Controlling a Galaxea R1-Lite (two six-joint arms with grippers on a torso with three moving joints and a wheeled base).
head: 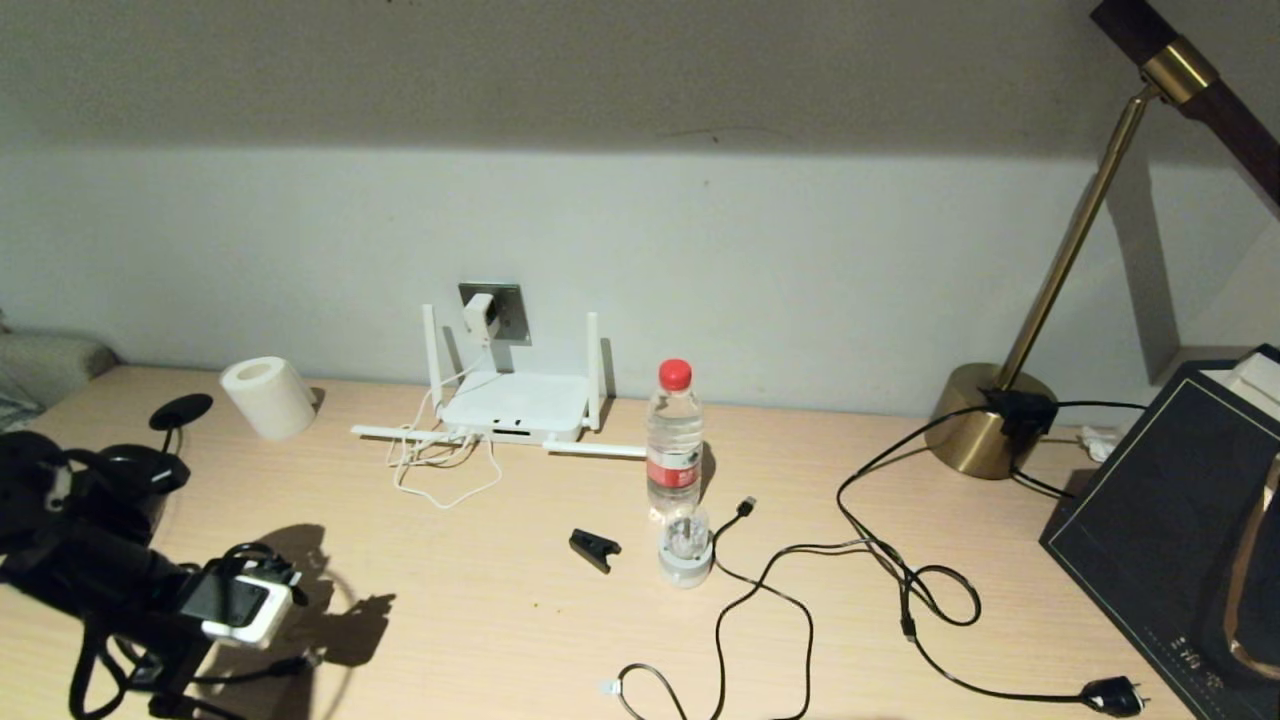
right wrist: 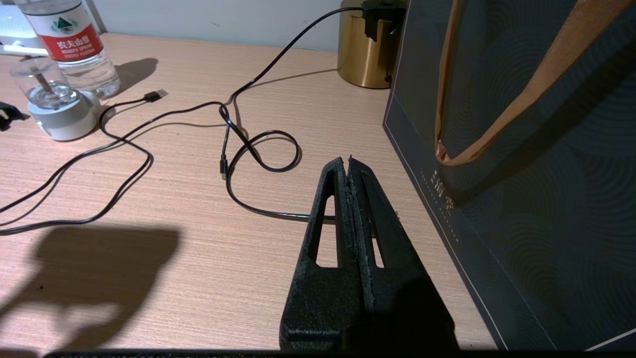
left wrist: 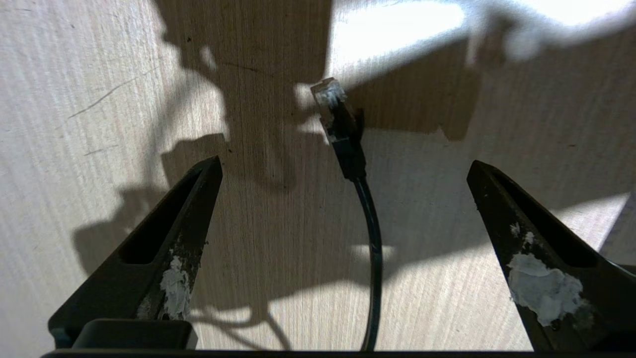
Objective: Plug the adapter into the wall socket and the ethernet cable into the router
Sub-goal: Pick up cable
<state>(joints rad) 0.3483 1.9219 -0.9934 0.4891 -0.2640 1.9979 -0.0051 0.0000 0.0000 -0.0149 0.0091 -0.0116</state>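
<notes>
Left gripper (left wrist: 343, 169) spreading wide over the ethernet cable (left wrist: 348, 144) plug, seen by left wrist view, adapter (head: 479, 314) sitting in wall socket (head: 508, 312) above router (head: 515, 405) at head view's centre, right gripper (right wrist: 349, 161) pressing together beside dark bag (right wrist: 521, 149), water bottle (head: 674, 440) standing mid-desk.

A home or hotel-room desk: a pale wood-grain desktop (head: 520, 600) against a plain white wall, a brass-based desk lamp (head: 990, 420) at its right end (a dark paper gift bag (head: 1160, 530) beside the lamp).
</notes>
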